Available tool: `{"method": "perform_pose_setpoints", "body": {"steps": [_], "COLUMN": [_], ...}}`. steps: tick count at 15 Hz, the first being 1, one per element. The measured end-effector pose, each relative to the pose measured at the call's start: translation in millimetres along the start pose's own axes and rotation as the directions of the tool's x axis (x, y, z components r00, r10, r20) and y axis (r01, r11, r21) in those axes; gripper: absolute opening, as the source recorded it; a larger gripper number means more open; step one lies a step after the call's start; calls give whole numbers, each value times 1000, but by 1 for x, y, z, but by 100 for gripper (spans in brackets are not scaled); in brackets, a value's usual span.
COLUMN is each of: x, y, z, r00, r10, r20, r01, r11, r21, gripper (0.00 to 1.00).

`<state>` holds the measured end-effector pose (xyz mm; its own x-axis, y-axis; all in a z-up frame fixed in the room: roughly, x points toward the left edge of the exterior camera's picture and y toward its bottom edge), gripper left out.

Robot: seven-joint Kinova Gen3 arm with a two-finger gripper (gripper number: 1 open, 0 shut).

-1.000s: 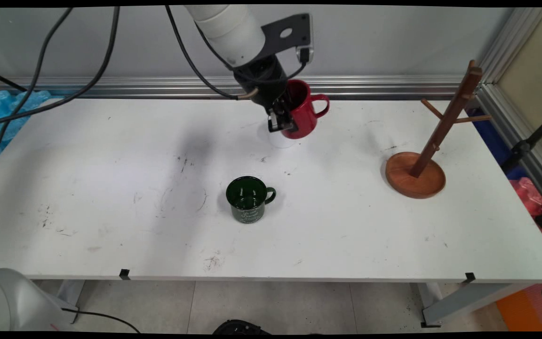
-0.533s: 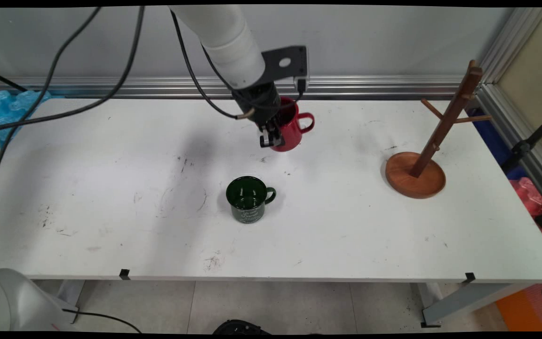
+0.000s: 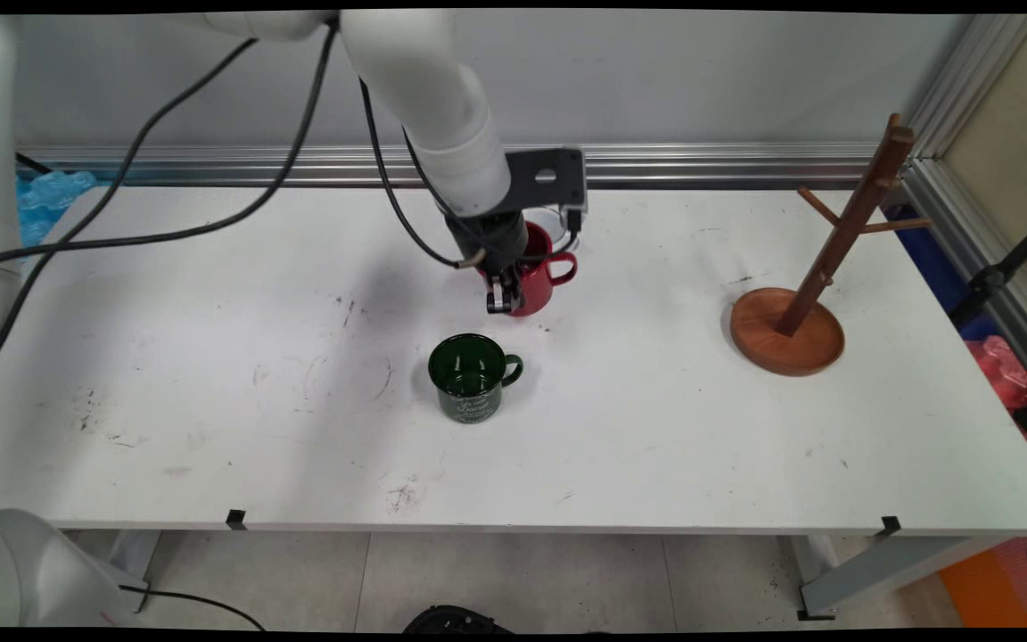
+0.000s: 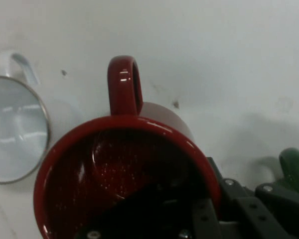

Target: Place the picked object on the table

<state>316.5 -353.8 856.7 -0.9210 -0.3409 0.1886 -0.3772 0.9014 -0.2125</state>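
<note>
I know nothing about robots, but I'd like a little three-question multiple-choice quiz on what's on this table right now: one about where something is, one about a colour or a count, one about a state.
1. Where does the wooden mug tree stand?
A. On the table's right side
B. On the table's left side
C. Next to the green mug

2. How many mugs are in view?
A. One
B. Two
C. Three

3. What is the hand doing?
A. Hanging open above the green mug
B. Gripping the wall of the red mug
C. Holding the mug tree

Answers:
1. A: the main view shows it at the right, well apart from the mugs.
2. C: the red mug, the green mug and a white mug beside the red one in the hand view.
3. B: one finger is inside the red mug and one outside, clamped on its wall.
</note>
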Motion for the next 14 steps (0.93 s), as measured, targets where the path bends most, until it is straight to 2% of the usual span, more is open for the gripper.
{"method": "perform_pose_setpoints", "body": {"steps": [6, 12, 13, 14], "x": [8, 13, 13, 14], "y": [7, 11, 11, 11], "z": [32, 50, 51, 52], "r00": [998, 996, 996, 996], "r10": [-4, -2, -1, 0], "r20": [55, 88, 91, 92], "r01": [5, 3, 2, 1], "r11": [1000, 1000, 1000, 1000], "r21": [-10, -11, -10, -10], "gripper": [0, 0, 100, 100]}}
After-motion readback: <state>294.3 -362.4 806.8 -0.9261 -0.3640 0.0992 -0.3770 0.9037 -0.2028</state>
